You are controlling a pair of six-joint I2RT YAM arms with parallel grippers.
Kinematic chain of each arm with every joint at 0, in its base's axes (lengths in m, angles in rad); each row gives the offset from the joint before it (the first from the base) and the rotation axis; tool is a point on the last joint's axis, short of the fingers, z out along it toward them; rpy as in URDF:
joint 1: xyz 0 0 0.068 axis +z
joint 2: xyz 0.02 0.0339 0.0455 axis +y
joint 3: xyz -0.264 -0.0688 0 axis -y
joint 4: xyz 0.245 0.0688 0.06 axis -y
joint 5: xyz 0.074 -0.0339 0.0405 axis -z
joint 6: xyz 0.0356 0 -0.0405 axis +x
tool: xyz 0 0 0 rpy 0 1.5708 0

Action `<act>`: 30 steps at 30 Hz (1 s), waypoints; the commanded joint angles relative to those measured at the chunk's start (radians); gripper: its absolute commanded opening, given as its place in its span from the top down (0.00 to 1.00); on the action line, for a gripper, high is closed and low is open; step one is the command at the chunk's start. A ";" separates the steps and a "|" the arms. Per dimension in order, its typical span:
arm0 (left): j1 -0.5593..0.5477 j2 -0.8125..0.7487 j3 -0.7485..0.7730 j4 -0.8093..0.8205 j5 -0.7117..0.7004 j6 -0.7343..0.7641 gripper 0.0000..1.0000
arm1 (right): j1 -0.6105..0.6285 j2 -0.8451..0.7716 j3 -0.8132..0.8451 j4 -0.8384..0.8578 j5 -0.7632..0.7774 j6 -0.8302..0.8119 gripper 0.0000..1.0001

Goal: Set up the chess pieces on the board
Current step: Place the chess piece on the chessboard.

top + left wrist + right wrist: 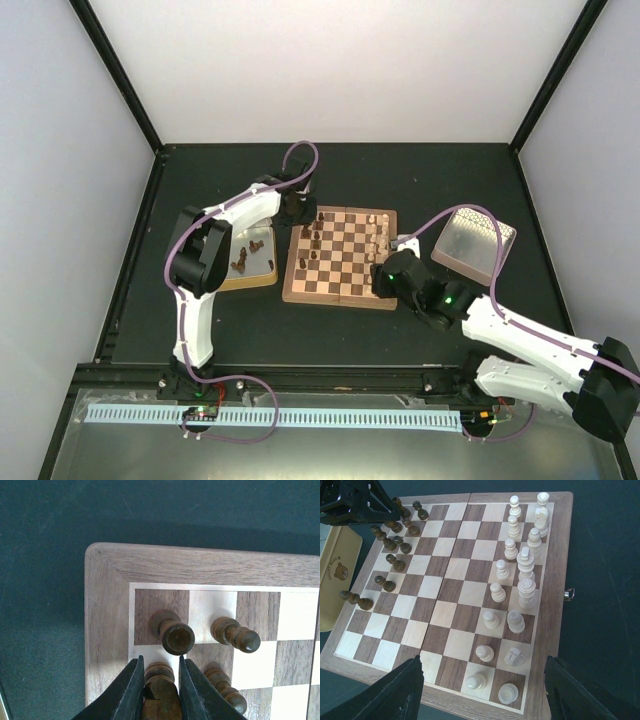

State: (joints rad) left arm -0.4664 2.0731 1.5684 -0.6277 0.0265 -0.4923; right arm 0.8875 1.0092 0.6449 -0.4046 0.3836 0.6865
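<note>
The board lies mid-table. My left gripper is at its far left corner. In the left wrist view the gripper is shut on a dark brown piece that stands on a light square by the board's border. A dark rook and two more dark pieces stand just beyond. My right gripper hangs open and empty over the board's near right part. Cream pieces fill two rows along the right side. Dark pieces line the left side.
A yellowish tin left of the board holds several loose dark pieces; its edge also shows in the right wrist view. A silvery perforated tray sits right of the board. Black frame posts bound the table.
</note>
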 commanded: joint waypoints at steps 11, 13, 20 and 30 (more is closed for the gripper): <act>-0.006 0.033 0.069 -0.057 0.053 0.012 0.62 | 0.000 0.002 0.025 0.011 0.022 -0.001 0.32; -0.006 0.032 0.084 -0.061 0.067 0.012 0.63 | 0.001 0.000 0.025 0.010 0.022 0.000 0.32; -0.005 0.043 0.103 -0.067 0.080 0.009 0.70 | 0.000 -0.007 0.022 0.005 0.028 0.001 0.32; -0.001 0.037 0.108 -0.096 0.054 0.003 0.64 | 0.000 -0.011 0.024 0.006 0.026 -0.004 0.32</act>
State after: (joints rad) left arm -0.4667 2.0968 1.6344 -0.6949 0.0887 -0.4896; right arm 0.8879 1.0126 0.6453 -0.4046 0.3832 0.6861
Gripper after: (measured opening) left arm 0.353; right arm 0.683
